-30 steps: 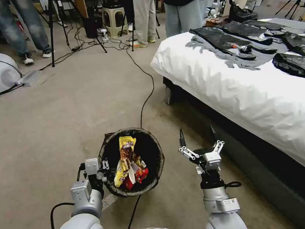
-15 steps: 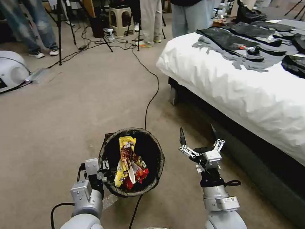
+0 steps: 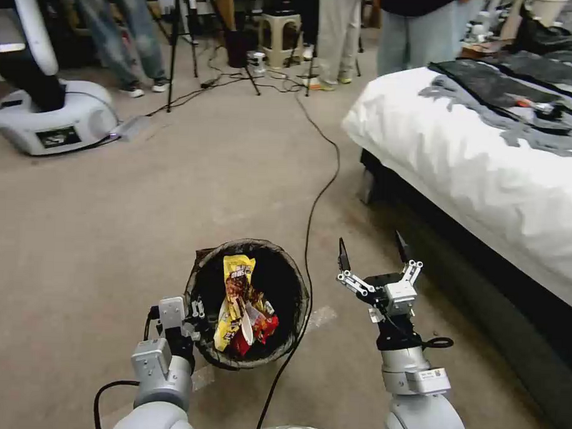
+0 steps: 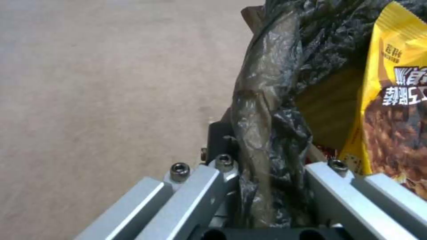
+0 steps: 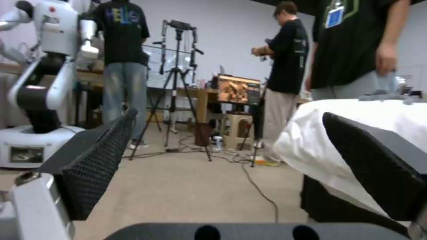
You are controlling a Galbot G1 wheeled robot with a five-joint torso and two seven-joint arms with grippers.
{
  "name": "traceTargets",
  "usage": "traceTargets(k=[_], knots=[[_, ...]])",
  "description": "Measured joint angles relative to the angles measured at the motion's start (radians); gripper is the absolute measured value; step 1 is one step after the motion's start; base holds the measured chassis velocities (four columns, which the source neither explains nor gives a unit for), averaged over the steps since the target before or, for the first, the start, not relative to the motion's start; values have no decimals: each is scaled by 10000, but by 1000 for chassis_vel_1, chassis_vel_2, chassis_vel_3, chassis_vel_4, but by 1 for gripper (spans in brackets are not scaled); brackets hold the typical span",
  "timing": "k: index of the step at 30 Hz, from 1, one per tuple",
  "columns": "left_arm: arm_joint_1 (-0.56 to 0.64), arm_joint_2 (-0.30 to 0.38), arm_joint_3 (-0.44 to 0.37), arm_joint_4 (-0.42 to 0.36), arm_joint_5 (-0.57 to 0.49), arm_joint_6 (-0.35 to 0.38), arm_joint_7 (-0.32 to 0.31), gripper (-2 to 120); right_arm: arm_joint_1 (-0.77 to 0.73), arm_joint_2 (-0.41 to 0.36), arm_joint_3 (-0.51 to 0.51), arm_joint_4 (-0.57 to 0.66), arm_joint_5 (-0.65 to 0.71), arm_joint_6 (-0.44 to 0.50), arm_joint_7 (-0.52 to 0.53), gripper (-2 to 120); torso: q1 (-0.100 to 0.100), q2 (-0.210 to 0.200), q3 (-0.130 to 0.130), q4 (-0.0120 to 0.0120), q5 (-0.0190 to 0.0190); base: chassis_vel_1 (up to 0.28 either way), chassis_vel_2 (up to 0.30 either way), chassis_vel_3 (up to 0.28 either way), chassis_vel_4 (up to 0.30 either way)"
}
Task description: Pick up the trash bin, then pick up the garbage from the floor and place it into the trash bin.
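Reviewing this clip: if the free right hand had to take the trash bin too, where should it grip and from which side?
Probably the bag-wrapped rim on the trash bin side facing the open right hand, approached from above, one finger inside and one outside. The rim is thin and the left hand already pinches the opposite edge that way.

Beige carpet floor (image 3: 142, 203), white-sheeted bed (image 3: 487, 178), tripods (image 3: 179, 42), pale wall (image 5: 231, 30)

left gripper (image 3: 195, 318) grips the trash bin (image 3: 294, 283) rim, garbage (image 3: 238, 300) inside

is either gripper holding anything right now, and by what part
The left gripper grips the small round bin lined with a black bag by its near rim. The right gripper is open, empty.
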Motion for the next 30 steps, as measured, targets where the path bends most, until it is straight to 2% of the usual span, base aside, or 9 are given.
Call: traceTargets(k=[30], knots=[[-29,10,22,22,35,-14,1,0,37,-61,-29,-48,-17,-22,-116,100,0,0,0,2,0,97,93,93,91]])
